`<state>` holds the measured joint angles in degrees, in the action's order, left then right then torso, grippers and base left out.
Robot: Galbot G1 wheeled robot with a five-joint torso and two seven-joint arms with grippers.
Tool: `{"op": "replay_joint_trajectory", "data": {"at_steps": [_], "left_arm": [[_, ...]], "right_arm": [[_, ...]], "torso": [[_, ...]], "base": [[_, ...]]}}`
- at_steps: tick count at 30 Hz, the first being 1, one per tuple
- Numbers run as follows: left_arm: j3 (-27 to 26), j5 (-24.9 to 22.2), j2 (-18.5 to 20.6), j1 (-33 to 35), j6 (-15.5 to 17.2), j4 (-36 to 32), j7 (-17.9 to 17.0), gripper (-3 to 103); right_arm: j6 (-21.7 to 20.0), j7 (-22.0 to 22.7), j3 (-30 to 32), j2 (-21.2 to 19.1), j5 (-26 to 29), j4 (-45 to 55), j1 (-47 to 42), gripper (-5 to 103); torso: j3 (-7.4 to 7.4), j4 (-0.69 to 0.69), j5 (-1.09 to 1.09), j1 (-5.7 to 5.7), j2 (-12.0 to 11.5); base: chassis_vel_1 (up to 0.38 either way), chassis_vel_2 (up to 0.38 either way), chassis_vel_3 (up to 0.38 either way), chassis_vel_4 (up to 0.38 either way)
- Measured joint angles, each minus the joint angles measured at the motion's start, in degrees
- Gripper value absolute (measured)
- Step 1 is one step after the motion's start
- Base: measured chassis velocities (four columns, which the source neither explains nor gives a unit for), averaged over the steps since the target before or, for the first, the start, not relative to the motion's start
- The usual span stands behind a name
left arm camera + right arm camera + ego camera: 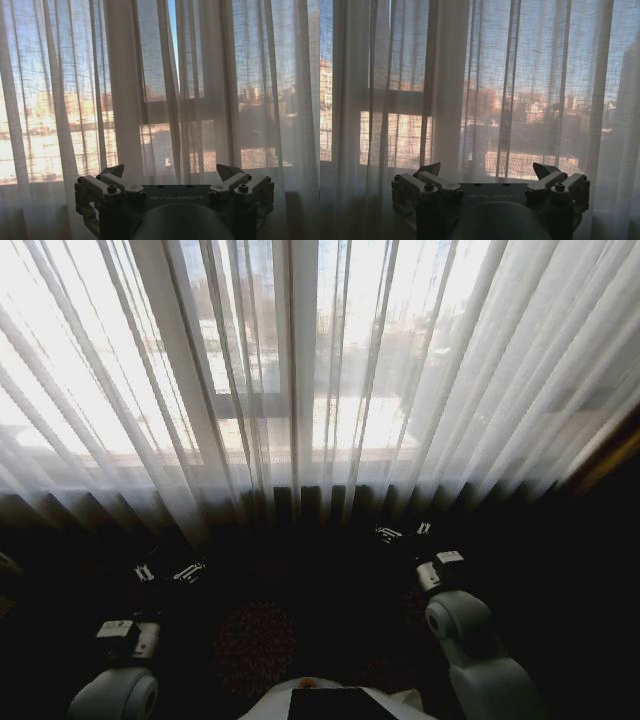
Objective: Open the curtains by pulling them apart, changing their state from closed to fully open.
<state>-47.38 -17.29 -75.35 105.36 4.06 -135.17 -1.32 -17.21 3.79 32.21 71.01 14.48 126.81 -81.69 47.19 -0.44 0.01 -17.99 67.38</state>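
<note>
The sheer white curtains (320, 380) hang shut across the whole window, their pleats meeting near the middle. My left gripper (168, 572) is low at the left, short of the fabric, its fingers spread wide. In the left wrist view the left gripper (172, 172) stands open before the curtains (125, 90), holding nothing. My right gripper (402, 533) reaches a bit farther forward at the right, close to the hem. The right wrist view shows the right gripper (490, 170) open too, facing the curtains (445, 85) with empty fingers.
A dark window frame bar (255, 405) crosses behind the fabric. The floor below the hem (300, 570) is dark. A brown edge (612, 455) stands at the far right.
</note>
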Motion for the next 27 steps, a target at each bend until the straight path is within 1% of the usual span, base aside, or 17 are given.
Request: {"op": "replay_joint_trajectory", "data": {"at_steps": [7, 8, 12, 17, 23, 25, 27], "left_arm": [[0.0, 0.2, -0.1, 0.2, -0.1, 0.0, 0.0, 100], [0.0, 0.2, -0.1, 0.2, -0.2, 0.0, 0.0, 100], [0.2, 0.3, -0.2, 0.4, -0.3, 0.0, 0.1, 100], [0.4, 0.4, -0.3, 0.6, -0.4, 0.0, 0.2, 100], [0.5, 0.6, -0.5, 0.6, -0.6, 0.1, 0.2, 100], [0.7, 1.2, -0.6, 0.6, -1.1, 0.3, 0.2, 100], [0.9, 1.7, -0.8, 0.8, -1.5, 0.4, 0.2, 100]], "right_arm": [[0.3, 0.1, -0.1, 0.1, -0.5, -0.1, -0.2, 100], [0.3, 0.1, -0.2, 0.1, -0.5, -0.1, -0.2, 100], [0.3, 0.2, -0.3, 0.1, -0.5, -0.1, -0.2, 100], [0.4, 0.2, -0.4, 0.2, -0.6, -0.4, -0.1, 100], [0.6, 0.2, -0.6, 0.3, -0.6, -1.1, 0.1, 100], [0.7, 0.2, -0.6, 0.3, -0.6, -1.3, 0.1, 100], [2.1, 0.2, -0.8, 0.4, -0.6, -1.7, 0.1, 100]], "torso": [[0.0, -0.01, 0.0, 0.0, 0.0], [0.0, 0.01, 0.0, 0.0, 0.0], [0.0, -0.01, 0.0, 0.0, 0.0], [0.0, 0.0, 0.02, 0.0, 0.0], [0.0, 0.0, -0.02, 0.0, 0.0], [0.0, 0.01, -0.02, 0.0, 0.0], [-0.01, 0.01, -0.06, -0.01, 0.0]], "base": [[0.024, 0.022, -0.022, -0.02], [0.112, 0.062, -0.053, -0.086], [0.168, 0.108, -0.124, -0.148], [0.25, 0.224, -0.242, -0.239], [0.285, 0.309, -0.293, -0.288], [0.238, 0.249, -0.285, -0.238], [0.083, 0.09, -0.113, -0.159]]}}
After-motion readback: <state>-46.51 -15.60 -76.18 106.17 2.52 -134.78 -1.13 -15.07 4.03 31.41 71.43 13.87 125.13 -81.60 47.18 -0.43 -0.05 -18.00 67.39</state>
